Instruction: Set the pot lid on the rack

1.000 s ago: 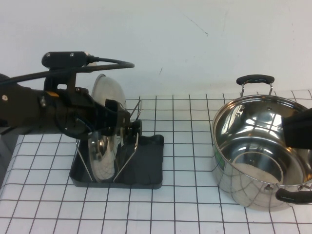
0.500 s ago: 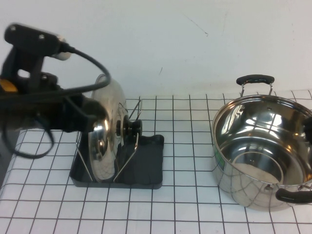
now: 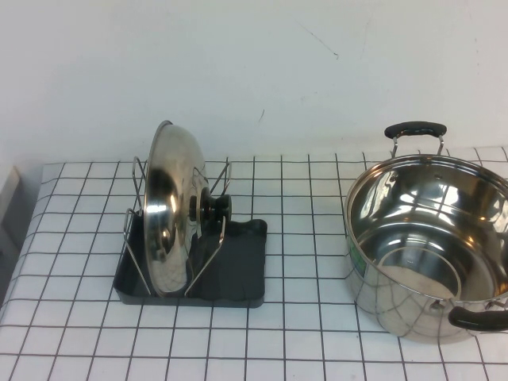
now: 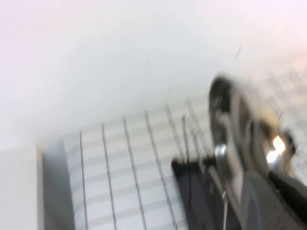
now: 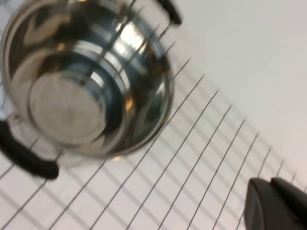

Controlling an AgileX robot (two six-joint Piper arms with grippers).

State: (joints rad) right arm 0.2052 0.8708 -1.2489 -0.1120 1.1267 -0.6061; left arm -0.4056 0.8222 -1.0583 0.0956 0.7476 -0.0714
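The pot lid (image 3: 171, 214) stands on edge in the rack (image 3: 238, 270), leaning between the silver wire uprights, with its black knob (image 3: 208, 208) facing right. Neither arm shows in the high view. In the left wrist view, the left gripper (image 4: 271, 181) is drawn back from the lid (image 4: 240, 124) and rack (image 4: 192, 191) and holds nothing. In the right wrist view, the right gripper (image 5: 269, 186) is shut and empty, hanging over the checked cloth beside the pot.
A deep steel pot (image 3: 429, 246) with two black handles stands at the right of the checked tablecloth (image 3: 302, 341). It also shows in the right wrist view (image 5: 81, 81). A white wall runs behind the table.
The left arm has let go of the lid and pulled back out of the high view to the left. The right arm has also left that view. The lid stays standing in the rack.
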